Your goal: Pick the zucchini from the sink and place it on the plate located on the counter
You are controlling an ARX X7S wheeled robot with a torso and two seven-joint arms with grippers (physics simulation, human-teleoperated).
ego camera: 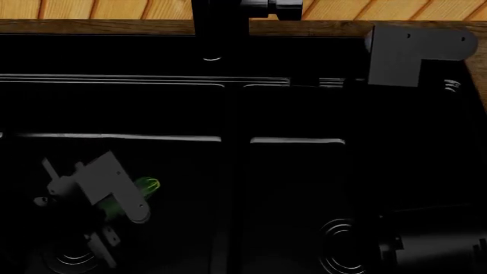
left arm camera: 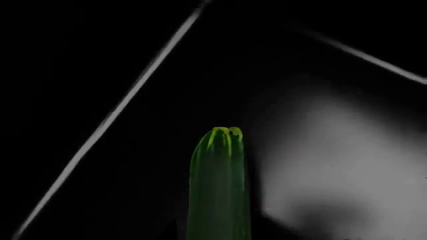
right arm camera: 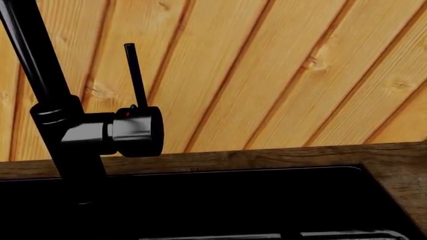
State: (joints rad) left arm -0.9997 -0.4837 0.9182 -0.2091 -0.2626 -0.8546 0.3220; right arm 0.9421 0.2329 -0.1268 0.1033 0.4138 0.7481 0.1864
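1. The zucchini (ego camera: 146,185) is in the left basin of the sink (ego camera: 228,114), with the left gripper (ego camera: 114,214) right over it; only its pale stem end and a strip of green show past the arm.
2. In the left wrist view the zucchini (left arm camera: 219,190) rises from the frame edge nearest the camera, which suggests the fingers are clenched on it, but they are out of sight, so I cannot tell.
3. The right arm (ego camera: 414,54) hangs over the sink's far right corner, near the faucet (right arm camera: 87,135); its fingers are not visible.
4. The plate is nowhere in view. Lifting out, carrying to the tabletop (right arm camera: 400,165) and placing all remain.
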